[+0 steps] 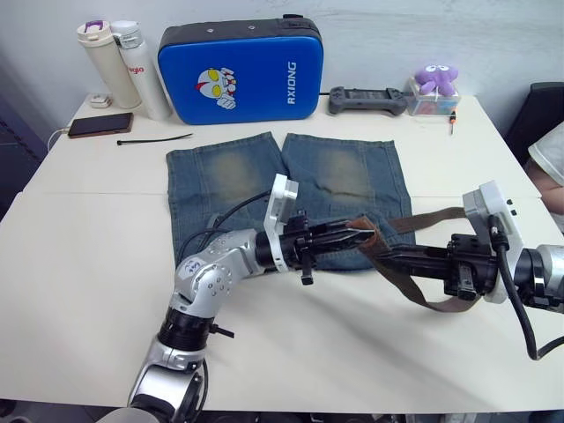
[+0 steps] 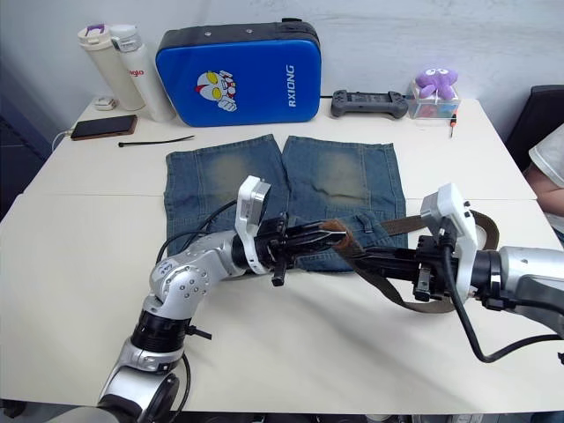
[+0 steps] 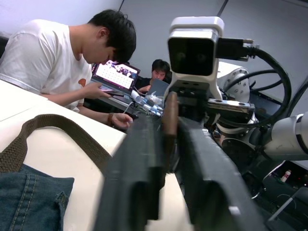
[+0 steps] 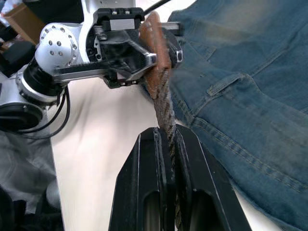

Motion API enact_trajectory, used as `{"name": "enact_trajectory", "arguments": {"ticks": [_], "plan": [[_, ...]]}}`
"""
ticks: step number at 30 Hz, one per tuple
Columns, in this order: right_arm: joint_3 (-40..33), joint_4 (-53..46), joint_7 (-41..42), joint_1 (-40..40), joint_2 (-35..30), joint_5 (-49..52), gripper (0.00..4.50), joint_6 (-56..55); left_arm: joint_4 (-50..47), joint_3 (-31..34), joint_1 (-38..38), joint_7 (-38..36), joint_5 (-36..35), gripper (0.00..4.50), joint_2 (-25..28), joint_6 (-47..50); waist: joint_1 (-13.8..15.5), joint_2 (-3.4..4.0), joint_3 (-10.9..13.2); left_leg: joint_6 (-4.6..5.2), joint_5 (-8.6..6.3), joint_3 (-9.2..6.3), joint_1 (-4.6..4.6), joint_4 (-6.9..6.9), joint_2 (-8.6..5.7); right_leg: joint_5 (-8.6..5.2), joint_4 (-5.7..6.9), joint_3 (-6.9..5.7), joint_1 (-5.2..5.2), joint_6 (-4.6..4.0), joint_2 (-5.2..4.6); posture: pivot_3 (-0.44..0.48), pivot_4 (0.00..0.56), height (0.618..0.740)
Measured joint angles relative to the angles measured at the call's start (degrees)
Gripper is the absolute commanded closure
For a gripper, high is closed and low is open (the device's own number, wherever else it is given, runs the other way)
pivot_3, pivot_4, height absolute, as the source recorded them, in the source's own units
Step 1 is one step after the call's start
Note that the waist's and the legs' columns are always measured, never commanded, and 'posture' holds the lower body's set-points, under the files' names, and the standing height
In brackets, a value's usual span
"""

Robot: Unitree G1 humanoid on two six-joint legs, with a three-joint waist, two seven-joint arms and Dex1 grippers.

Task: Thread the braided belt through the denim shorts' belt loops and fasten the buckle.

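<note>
Right wrist view shows both the right gripper and left gripper clamped on the braided belt, a limp, floppy strap best pinched near its stiffer leather tip.

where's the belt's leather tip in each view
left eye view: leather tip held between both grippers, above the shorts' waistband.
right eye view: same place, over the waistband's right half.
left wrist view: brown strip between that gripper's fingers.
right wrist view: tip pinched by the left gripper.
Shared landmark: denim shorts.
</note>
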Motion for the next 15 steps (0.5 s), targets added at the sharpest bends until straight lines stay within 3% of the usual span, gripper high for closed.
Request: {"name": "enact_trajectory", "arguments": {"ticks": [2, 3, 5, 7, 11, 15], "plan": [[-1.1, -0.3, -1.8, 1.1, 0.0, 1.3, 4.5, 0.0, 1.4, 0.1, -0.8, -0.8, 0.0, 4.44, -0.6, 0.0, 0.1, 0.0, 0.0, -0.01, 0.0, -0.03, -0.22, 0.1, 0.0, 0.01, 0.05, -0.02, -0.19, 0.01, 0.0, 0.0, 0.15, 0.739], [-1.8, -0.4, -3.1, 1.7, 0.0, 2.0, 3.66, 0.1, 2.4, 0.1, -1.2, -1.0, 0.0, 4.5, -1.1, 0.0, 0.1, 0.0, 0.0, -0.01, 0.01, -0.04, -0.38, 0.2, 0.0, 0.01, 0.11, -0.04, -0.31, 0.02, 0.0, 0.0, 0.15, 0.739], [-2.6, -0.2, -5.6, 3.1, 0.0, 3.1, 2.98, 0.6, 3.0, 0.4, -1.7, -1.1, -0.1, 4.5, -2.3, -0.1, 0.1, -0.01, 0.0, 0.0, 0.0, -0.04, -0.44, 0.25, 0.0, 0.03, 0.1, -0.04, -0.33, 0.06, 0.0, 0.0, 0.15, 0.739], [-5.5, 0.9, -7.5, 6.3, 0.1, 5.1, 1.98, 1.5, 3.8, 0.8, -3.4, -1.1, -0.3, 4.5, -3.2, -0.1, 0.3, -0.01, 0.0, 0.04, -0.01, -0.05, -0.48, 0.29, -0.02, 0.05, 0.07, -0.06, -0.32, 0.09, -0.02, 0.0, 0.15, 0.739], [-20.6, 4.0, -10.0, 15.4, 1.9, 11.1, 0.06, 2.3, 7.2, 3.7, -6.1, 2.1, -3.1, 4.5, -7.3, 2.7, 1.2, -0.02, 0.0, 0.15, -0.04, -0.06, -0.59, 0.32, -0.01, 0.13, 0.09, -0.06, -0.28, 0.23, 0.0, 0.0, 0.15, 0.739], [-31.6, 3.5, -16.9, 23.3, 6.4, 25.6, 0.06, -1.3, 13.0, 8.1, -10.9, 7.7, -6.8, 4.5, -12.6, 6.5, 1.5, -0.1, 0.1, 0.19, -0.06, -0.03, -0.59, 0.36, -0.02, 0.14, -0.05, -0.03, -0.3, 0.25, 0.01, 0.0, 0.15, 0.739]]}}
